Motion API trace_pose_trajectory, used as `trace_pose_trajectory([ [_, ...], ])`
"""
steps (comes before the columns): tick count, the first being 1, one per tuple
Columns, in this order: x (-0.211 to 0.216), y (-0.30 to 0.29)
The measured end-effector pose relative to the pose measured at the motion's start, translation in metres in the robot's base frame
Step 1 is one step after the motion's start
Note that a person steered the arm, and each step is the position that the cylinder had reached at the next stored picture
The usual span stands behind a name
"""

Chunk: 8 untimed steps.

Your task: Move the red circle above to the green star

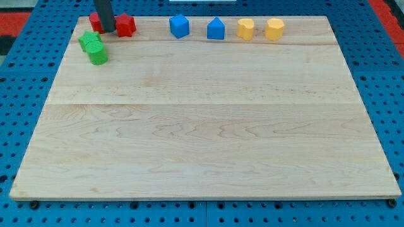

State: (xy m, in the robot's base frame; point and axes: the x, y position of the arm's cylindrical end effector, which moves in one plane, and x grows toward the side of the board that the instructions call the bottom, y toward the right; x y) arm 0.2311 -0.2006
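The dark rod comes down at the view's top left and my tip (pixel 108 31) rests on the board between two red blocks. The red block on its left (pixel 95 23) is partly hidden by the rod and looks like the red circle. The red star (pixel 126 25) sits just right of the tip. The green star (pixel 89 41) lies just below the red circle, close to it. A green circle (pixel 98 55) touches the green star on its lower right.
Along the top edge of the wooden board (pixel 202 139) stand a blue cube (pixel 179 26), a blue house-shaped block (pixel 216 29) and two yellow blocks (pixel 245 29) (pixel 274 29). A blue perforated surface surrounds the board.
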Motion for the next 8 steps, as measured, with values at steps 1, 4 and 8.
trace_pose_trajectory([
  [1,0.0,0.011],
  [4,0.0,-0.025],
  [8,-0.005,-0.104],
])
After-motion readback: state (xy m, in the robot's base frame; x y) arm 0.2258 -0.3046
